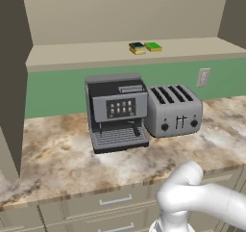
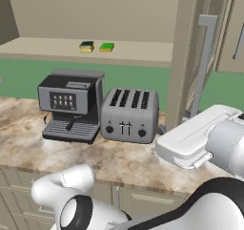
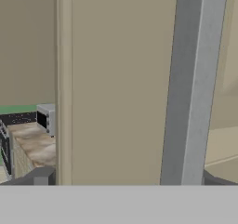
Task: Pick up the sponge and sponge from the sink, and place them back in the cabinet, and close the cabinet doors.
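Already both small flat yellow-based sponges, the dark-topped one (image 1: 137, 47) and the bright-green-topped one (image 1: 153, 46), lie side by side on the beige cabinet shelf (image 1: 86, 53), upper centre of the left base view. So door closing looks like the step in hand. The gripper (image 3: 122, 180) stands wide, empty, around the long silver bar handle (image 3: 193, 86) of the tall beige cabinet door (image 3: 116, 79). Next it should close on the handle and swing clear of the silver toaster (image 2: 127, 112) on the marbled counter (image 2: 119, 160).

A home kitchen: a coffee machine (image 1: 117, 111) and toaster (image 1: 174, 110) sit mid-frame on a marbled counter (image 1: 57, 159), drawers (image 1: 115, 200) below, a beige cabinet (image 1: 120, 14) across the top, green wall (image 1: 53, 91) behind.
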Available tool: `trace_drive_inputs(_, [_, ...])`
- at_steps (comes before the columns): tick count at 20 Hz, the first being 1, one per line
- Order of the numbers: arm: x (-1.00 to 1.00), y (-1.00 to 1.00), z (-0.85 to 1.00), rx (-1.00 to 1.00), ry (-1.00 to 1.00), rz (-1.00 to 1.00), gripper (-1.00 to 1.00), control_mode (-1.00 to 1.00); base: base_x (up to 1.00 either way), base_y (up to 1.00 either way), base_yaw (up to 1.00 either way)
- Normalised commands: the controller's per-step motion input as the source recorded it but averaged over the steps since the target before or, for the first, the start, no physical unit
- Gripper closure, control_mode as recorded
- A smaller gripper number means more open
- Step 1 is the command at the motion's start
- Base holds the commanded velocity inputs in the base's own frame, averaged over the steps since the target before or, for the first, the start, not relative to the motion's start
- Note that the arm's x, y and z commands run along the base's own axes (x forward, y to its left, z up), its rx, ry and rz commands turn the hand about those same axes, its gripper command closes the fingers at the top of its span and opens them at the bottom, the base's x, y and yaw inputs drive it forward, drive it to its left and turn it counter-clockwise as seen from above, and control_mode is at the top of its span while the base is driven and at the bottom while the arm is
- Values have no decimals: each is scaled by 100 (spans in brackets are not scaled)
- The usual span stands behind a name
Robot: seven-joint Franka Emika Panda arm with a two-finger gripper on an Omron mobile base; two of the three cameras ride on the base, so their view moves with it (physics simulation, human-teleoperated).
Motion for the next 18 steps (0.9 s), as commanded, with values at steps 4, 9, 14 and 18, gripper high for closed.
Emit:
trace_drive_inputs(4, [37,24,0,0,-4,0,-100,-100,0,0,0])
trace_drive_inputs(9, [43,24,0,0,-5,0,-100,-100,0,0,0])
trace_drive_inputs(14, [46,26,0,0,-3,1,-100,-100,0,0,0])
trace_drive_inputs(18, [49,21,0,1,0,6,-100,-100,0,0,0])
